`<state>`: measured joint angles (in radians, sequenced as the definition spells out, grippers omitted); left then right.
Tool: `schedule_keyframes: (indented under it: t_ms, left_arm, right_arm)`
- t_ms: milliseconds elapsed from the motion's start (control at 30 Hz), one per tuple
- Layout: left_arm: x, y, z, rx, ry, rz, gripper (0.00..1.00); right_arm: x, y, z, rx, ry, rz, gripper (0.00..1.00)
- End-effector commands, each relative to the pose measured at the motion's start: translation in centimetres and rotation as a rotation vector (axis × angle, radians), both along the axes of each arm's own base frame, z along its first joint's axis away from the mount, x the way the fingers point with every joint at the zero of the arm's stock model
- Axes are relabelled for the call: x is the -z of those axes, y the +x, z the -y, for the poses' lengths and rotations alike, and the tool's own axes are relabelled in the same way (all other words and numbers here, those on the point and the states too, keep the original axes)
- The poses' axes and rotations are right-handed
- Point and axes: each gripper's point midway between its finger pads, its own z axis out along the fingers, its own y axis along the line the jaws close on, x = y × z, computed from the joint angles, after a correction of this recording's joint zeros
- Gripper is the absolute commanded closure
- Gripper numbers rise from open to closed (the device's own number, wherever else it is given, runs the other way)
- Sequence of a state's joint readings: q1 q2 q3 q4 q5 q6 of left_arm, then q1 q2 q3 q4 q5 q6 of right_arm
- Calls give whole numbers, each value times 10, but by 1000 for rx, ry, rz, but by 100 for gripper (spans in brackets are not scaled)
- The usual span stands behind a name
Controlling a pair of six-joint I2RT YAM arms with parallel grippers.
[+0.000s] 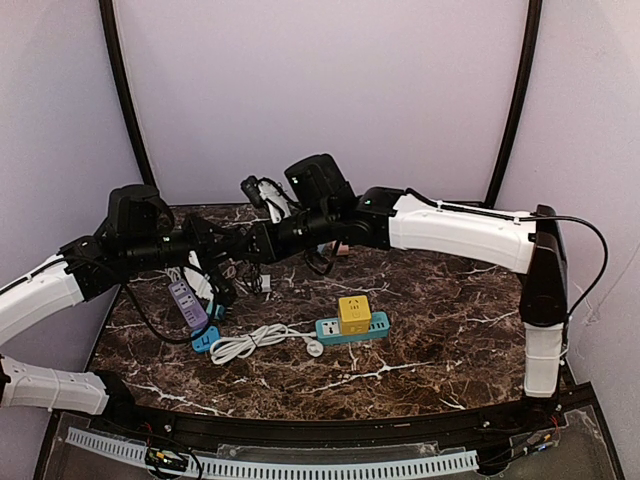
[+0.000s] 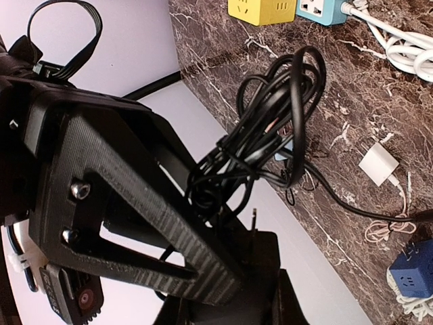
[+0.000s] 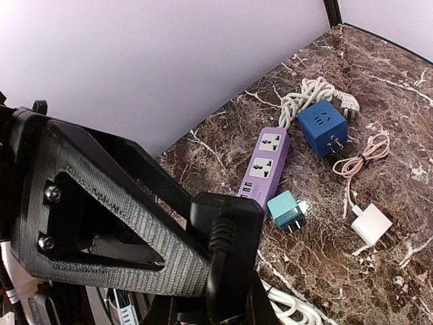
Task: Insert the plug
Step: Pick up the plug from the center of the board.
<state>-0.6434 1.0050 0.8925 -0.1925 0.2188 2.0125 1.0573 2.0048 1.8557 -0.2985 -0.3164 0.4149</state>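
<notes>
Yellow cube adapter (image 2: 260,10): top cropped. Blue cube adapter (image 2: 414,271): right side cropped. Black cable bundle (image 2: 270,135): lower end hidden behind claw finger (image 2: 155,230).

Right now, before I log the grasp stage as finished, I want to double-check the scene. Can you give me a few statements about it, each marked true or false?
1. The right gripper is shut on the black plug. True.
2. The left gripper holds a black cable bundle. True.
3. Both sockets of the purple power strip are empty. True.
4. The yellow cube sits on the purple power strip. False: it sits on the teal strip.
5. The black plug is already in a socket. False: it is held in the air above the table.
6. The white charger is in the left gripper. False: it lies on the table.
</notes>
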Motion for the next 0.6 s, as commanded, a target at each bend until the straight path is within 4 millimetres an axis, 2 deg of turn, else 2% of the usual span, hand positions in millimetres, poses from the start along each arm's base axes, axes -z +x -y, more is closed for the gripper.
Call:
schedule_keyframes:
  t_ms: [0, 33, 67, 100, 133, 167, 300, 400, 433, 467, 500, 567]
  left_arm:
    - [-4, -8, 8, 280, 312, 460, 97]
    - [-5, -8, 10, 276, 289, 455, 88]
    - [-8, -9, 10, 271, 267, 454, 58]
    - [-10, -10, 12, 262, 228, 437, 43]
    - [-14, -11, 12, 245, 195, 415, 18]
    - [-16, -11, 12, 233, 170, 402, 6]
    - [-33, -17, 5, 139, 22, 246, 1]
    - [-40, -41, -4, 124, -50, 41, 1]
    - [-46, -53, -5, 157, -72, 25, 1]
    - [-42, -61, -7, 179, -63, 2, 1]
    - [-47, -73, -7, 227, -79, 20, 1]
    - [-45, -86, -6, 308, -64, 92, 1]
  right_arm:
    - [-7, 9, -2, -6, 34, 25, 100]
    - [-8, 11, 1, -3, 37, 30, 100]
    - [-10, 11, 3, -5, 39, 40, 100]
    - [-12, 12, 6, -6, 42, 54, 100]
    - [-15, 13, 10, -8, 48, 71, 100]
    - [-20, 13, 13, -16, 61, 93, 100]
    - [-41, -1, 31, -151, 120, 130, 100]
    - [-55, -23, 56, -353, 192, 73, 100]
    - [-57, -28, 65, -400, 211, 45, 100]
    - [-57, -33, 73, -440, 220, 29, 100]
    - [-59, -41, 77, -487, 228, 24, 100]
    - [-57, -52, 83, -530, 219, 17, 100]
